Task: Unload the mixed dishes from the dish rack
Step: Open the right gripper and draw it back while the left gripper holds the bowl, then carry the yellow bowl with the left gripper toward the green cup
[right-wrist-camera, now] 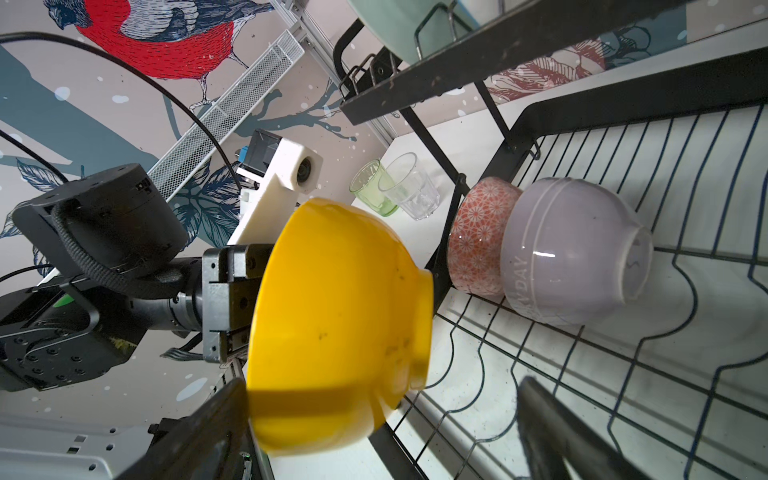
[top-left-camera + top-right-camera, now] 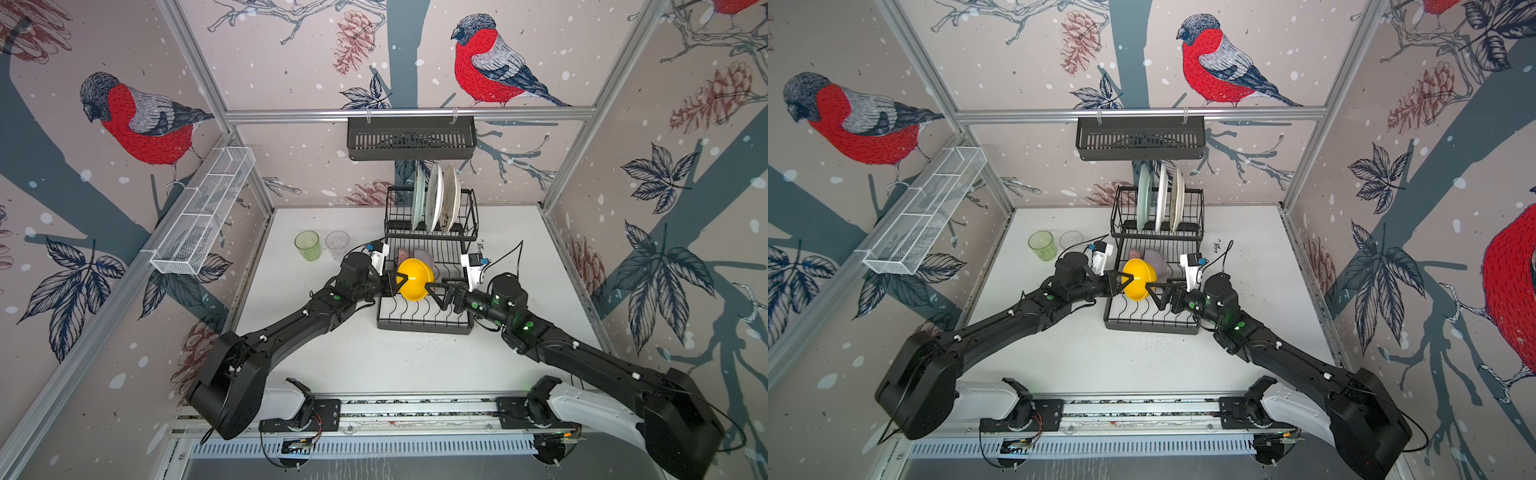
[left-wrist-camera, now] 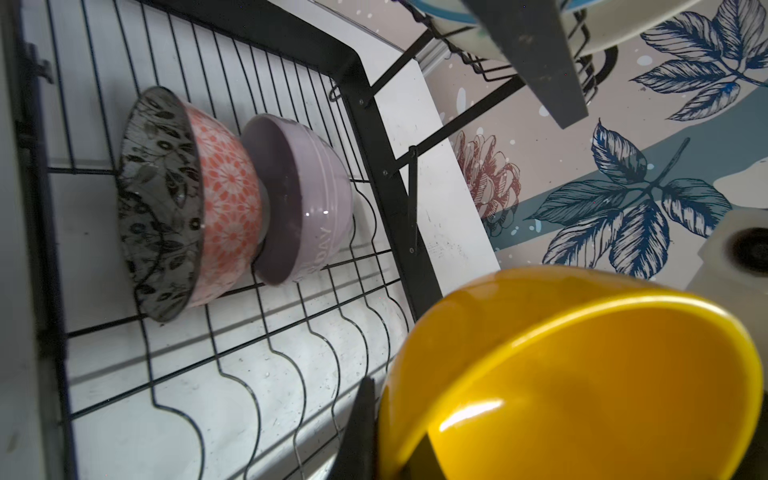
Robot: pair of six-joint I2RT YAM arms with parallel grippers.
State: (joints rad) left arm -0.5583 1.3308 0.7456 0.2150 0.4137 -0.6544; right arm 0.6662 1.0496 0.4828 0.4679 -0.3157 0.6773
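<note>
Left claw (image 2: 398, 279) pinches yellow bowl (image 2: 413, 284) rim, bowl tilted over dish rack (image 2: 424, 320) | right claw (image 2: 436, 293) spread, just beside bowl's opposite side | free bench (image 2: 311, 332) lies leftward, left arm nearer.

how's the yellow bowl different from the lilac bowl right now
The yellow bowl is held by its rim in the shut left gripper, off the wires; the lilac bowl rests on the dish rack, against the pink bowl. The lilac one has raised lettering; the yellow is plain. Both lie tipped sideways.

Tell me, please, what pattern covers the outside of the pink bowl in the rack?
The pink bowl has white flower-like geometric shapes on coral pink, clearest in the right wrist view.
</note>
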